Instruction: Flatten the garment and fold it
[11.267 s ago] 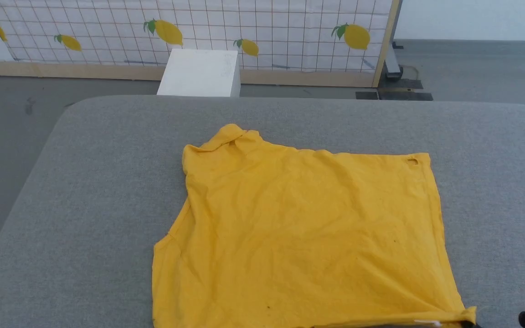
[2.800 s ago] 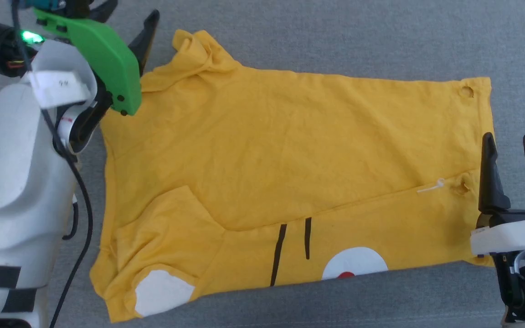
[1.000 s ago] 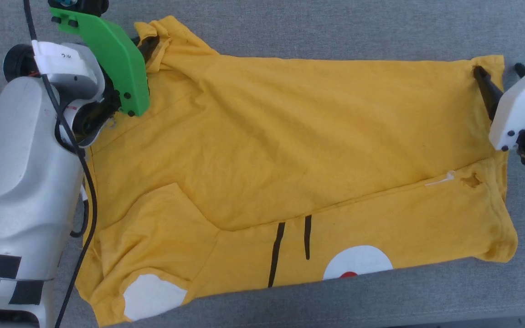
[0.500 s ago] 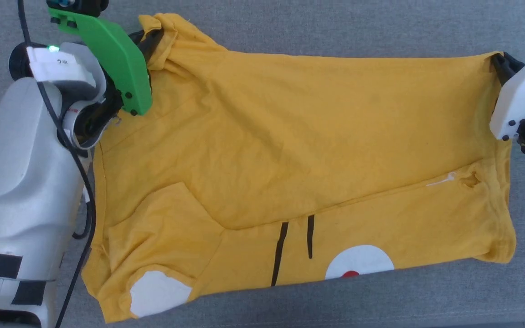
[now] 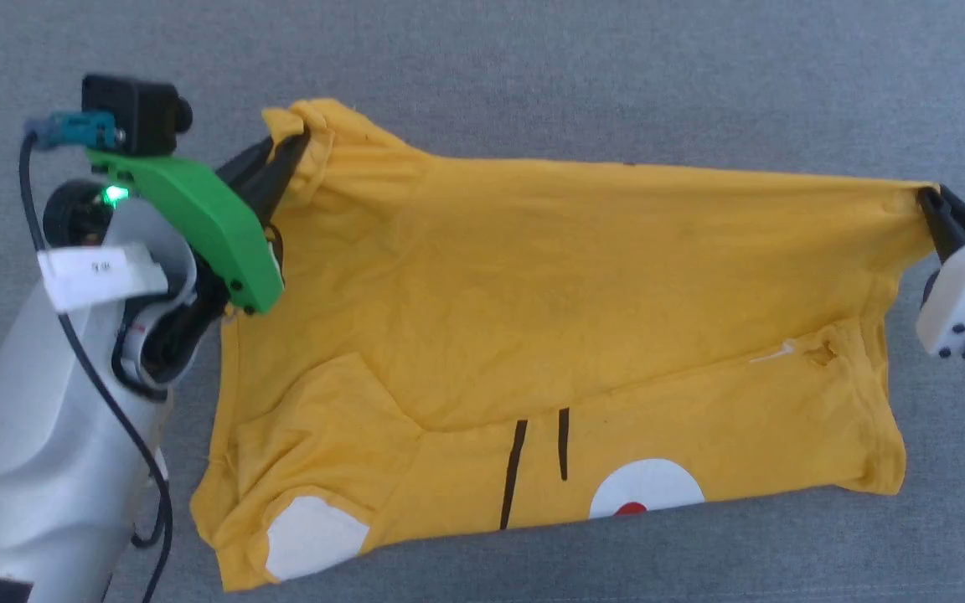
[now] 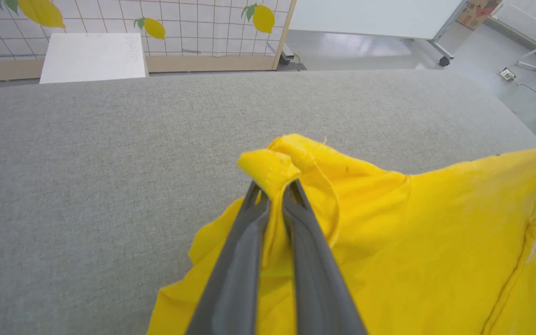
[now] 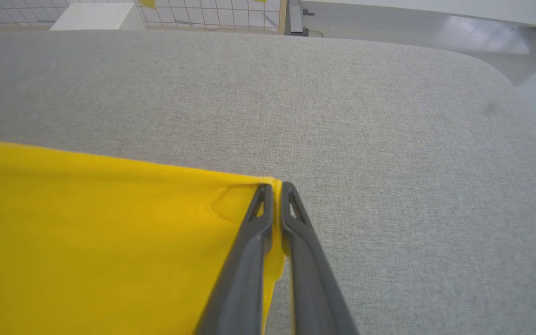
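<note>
Beyond the grey woven tabletop (image 5: 583, 75) stand a white box (image 6: 92, 56) and a lemon-printed grid panel (image 6: 193, 28). The soft, creased yellow T-shirt (image 5: 533, 293) lies on the tabletop, its far edge stretched between the left hand (image 5: 286, 155), pinching a bunched corner, and the right hand (image 5: 931, 201), pinching the opposite corner.

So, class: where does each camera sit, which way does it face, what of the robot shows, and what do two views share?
Head view: from the head, down onto the garment on the grey surface; left gripper and right gripper grip its far edge.
Left wrist view: on the left wrist, facing the lemon-print panel along its own fingers.
Right wrist view: right wrist, same heading, own fingers.
Shared: both wrist views show the white box.
</note>
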Tool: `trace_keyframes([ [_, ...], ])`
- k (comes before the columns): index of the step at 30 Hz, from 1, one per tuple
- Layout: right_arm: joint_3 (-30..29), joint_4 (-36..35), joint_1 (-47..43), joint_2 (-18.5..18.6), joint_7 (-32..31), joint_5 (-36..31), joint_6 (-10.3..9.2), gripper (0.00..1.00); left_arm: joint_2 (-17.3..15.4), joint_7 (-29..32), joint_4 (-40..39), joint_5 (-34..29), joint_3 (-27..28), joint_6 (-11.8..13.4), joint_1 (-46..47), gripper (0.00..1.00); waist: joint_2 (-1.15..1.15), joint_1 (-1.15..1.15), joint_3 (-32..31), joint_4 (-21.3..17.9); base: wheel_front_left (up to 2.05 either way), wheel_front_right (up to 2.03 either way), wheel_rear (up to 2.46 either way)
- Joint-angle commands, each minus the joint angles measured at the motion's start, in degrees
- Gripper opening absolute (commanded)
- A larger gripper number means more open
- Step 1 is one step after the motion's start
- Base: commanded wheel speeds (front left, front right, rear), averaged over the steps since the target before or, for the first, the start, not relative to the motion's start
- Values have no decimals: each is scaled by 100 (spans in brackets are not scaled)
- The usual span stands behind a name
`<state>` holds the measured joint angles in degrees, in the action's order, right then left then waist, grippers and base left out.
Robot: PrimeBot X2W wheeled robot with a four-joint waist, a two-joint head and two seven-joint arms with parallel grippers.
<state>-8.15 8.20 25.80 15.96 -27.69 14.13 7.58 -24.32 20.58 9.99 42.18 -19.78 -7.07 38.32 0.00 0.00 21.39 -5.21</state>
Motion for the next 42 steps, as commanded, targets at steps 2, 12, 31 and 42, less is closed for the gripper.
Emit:
trace_keyframes([
  [2,-92,-254,-312,-45,47,47,-9,0,-132,-120,-256,95,29,-32,-369,0,0,0,-398,109,0,0,0],
  [12,-336,-1092,-1351,-395,-42,255,-9,0,-315,-339,-1279,205,54,152,-1697,0,0,0,-731,273,0,0,0],
  [31,-857,-1130,-2246,-666,-3,343,-9,0,-75,-1114,-1166,258,-64,325,-3120,0,0,0,-599,379,0,0,0],
  [42,-959,-698,-2410,-949,-109,159,-9,0,82,-1038,-786,410,-158,428,-3269,0,0,0,-645,372,0,0,0],
])
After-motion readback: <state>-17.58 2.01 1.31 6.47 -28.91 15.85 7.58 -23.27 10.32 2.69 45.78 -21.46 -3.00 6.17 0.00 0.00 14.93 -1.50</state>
